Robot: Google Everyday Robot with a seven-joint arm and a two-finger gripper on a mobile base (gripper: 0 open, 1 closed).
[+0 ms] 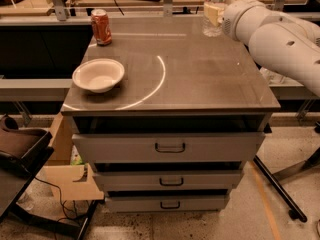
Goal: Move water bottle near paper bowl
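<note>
The water bottle (213, 19) is clear with a label band and is held upright above the back right of the grey cabinet top (200, 74); its cap is cut off by the top edge. My gripper (220, 13) is at the end of the white arm (280, 39), which comes in from the right, and is closed on the bottle's side. The paper bowl (98, 75) is white and shallow and sits near the front left corner, far from the bottle.
An orange-red soda can (101, 27) stands at the back left, behind the bowl. The cabinet has three drawers (170, 147) below. A cardboard box (65, 169) and a dark chair (20, 146) are at the lower left. Shelving runs behind the top.
</note>
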